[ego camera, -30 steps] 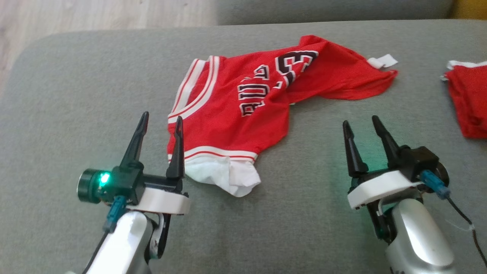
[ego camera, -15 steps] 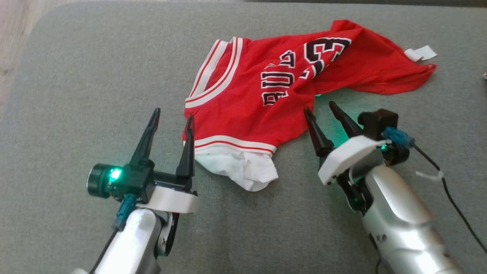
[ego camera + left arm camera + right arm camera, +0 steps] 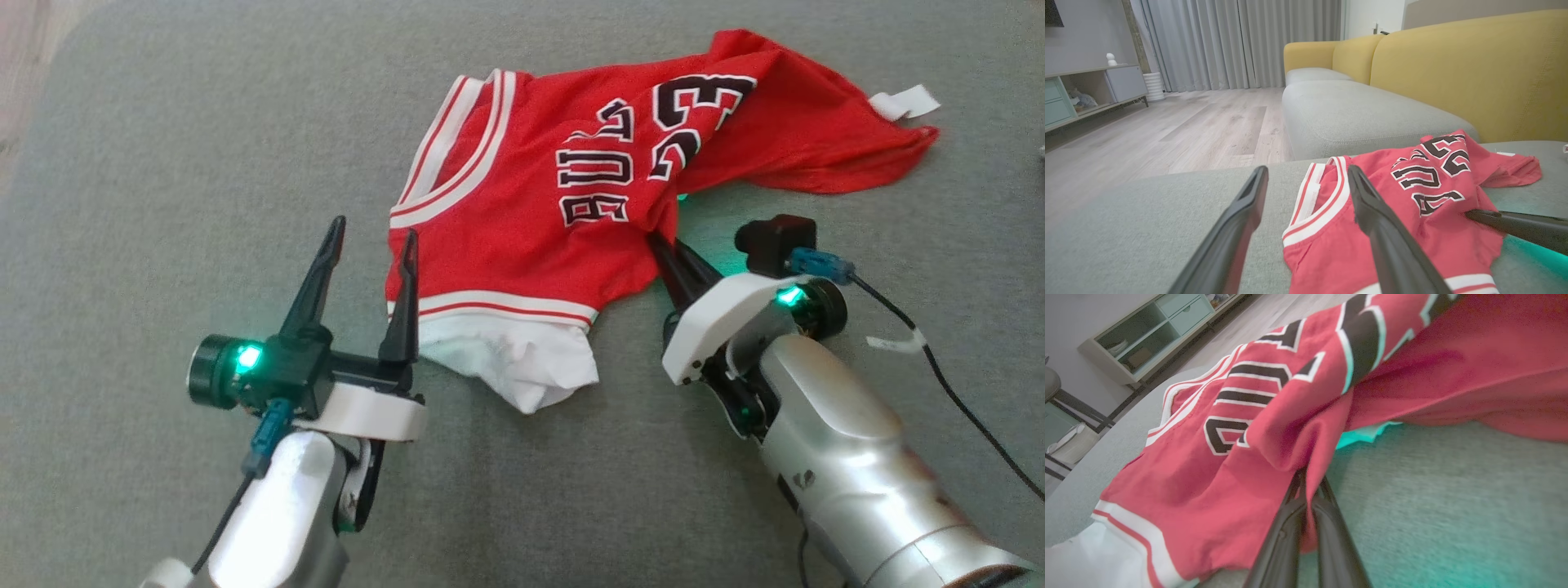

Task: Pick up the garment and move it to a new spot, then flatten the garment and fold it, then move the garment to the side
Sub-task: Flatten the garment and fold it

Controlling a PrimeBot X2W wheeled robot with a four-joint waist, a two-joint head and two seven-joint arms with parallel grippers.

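The garment (image 3: 571, 212) is a red basketball jersey with white trim and black lettering, lying rumpled on the grey sofa cushion (image 3: 163, 163). My right gripper (image 3: 657, 241) is shut on the garment's right edge, pinching a fold of red cloth (image 3: 1306, 477) between its fingers. My left gripper (image 3: 371, 241) stands open at the garment's lower left corner, its right finger (image 3: 1384, 228) over the red cloth and its left finger over bare cushion. The garment (image 3: 1412, 196) lies under that right finger in the left wrist view, where the right gripper's finger (image 3: 1515, 224) comes in from the right.
A white tag (image 3: 902, 102) sticks out at the garment's far right end. Yellow sofa backrests (image 3: 1453, 73) rise behind the cushion, and wooden floor (image 3: 1167, 126) lies beyond its left edge. A shelf unit (image 3: 1086, 90) stands against the far wall.
My right gripper has moved left and forward to the garment's edge and shut on a fold of it. The camera has tilted down and left. My left gripper stays open.
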